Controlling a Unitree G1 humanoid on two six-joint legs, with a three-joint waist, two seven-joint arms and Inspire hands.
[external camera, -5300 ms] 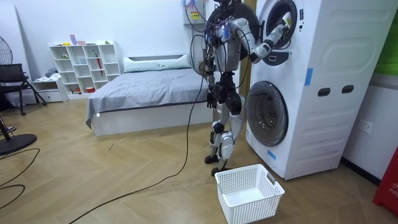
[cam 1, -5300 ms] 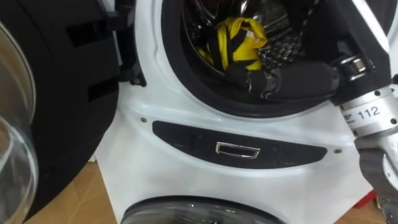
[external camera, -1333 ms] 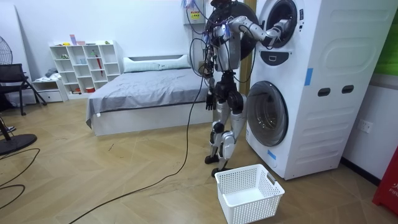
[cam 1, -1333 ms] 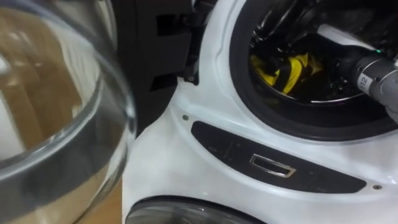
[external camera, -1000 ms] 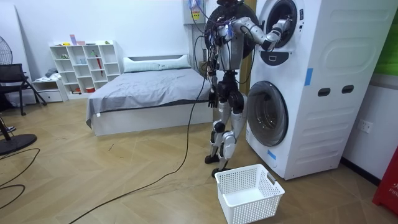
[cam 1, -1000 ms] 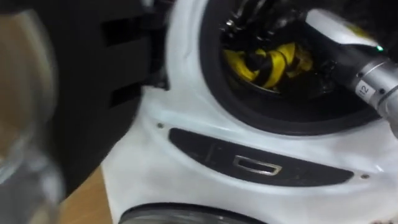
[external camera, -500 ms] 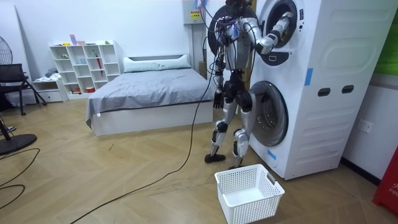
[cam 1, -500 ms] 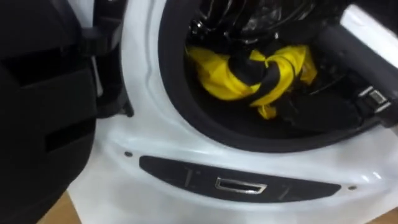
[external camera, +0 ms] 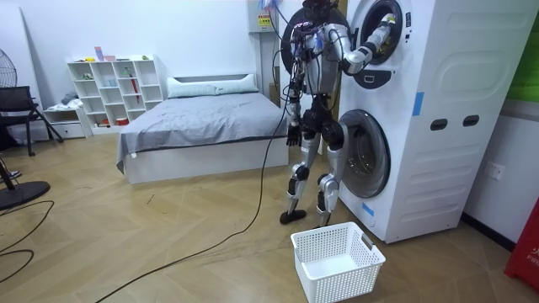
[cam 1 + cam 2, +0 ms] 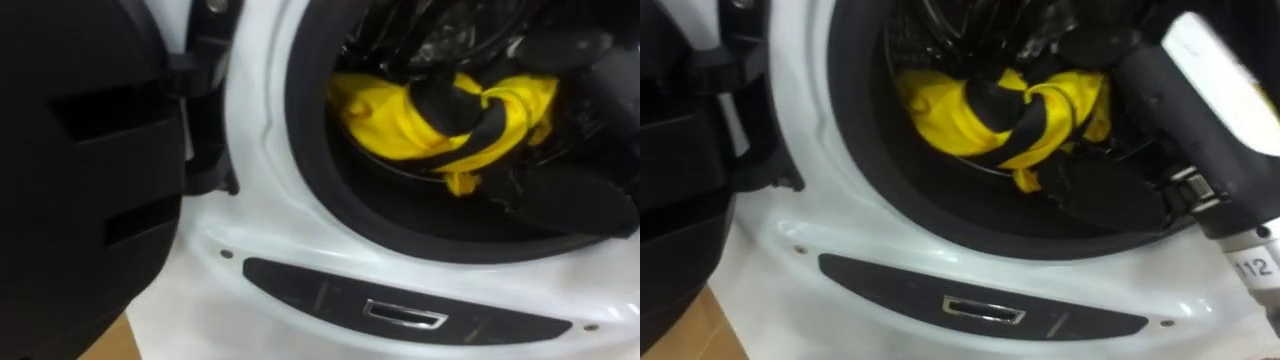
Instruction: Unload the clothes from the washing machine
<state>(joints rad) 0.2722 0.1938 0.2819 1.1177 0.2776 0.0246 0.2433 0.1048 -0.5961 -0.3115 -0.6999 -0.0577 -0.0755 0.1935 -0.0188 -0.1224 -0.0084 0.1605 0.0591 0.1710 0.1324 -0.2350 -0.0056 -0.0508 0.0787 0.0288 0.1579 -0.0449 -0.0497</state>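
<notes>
Yellow cloth (image 10: 940,120) banded in black lies at the washing machine's (image 9: 438,84) front rim. The robot's right hand (image 10: 1102,195) reaches in beside it and its left hand (image 9: 291,133) hangs. I cannot tell either hand's fingers.

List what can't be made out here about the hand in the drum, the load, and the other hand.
Right hand: eye views, a dark shape against the dark drum; whether it holds the yellow garment cannot be told.
Other clothes: the drum's top is cut off by the upper edge, and its depths are dark.
Left hand: room view, hanging by the robot's side, too small to read.
</notes>
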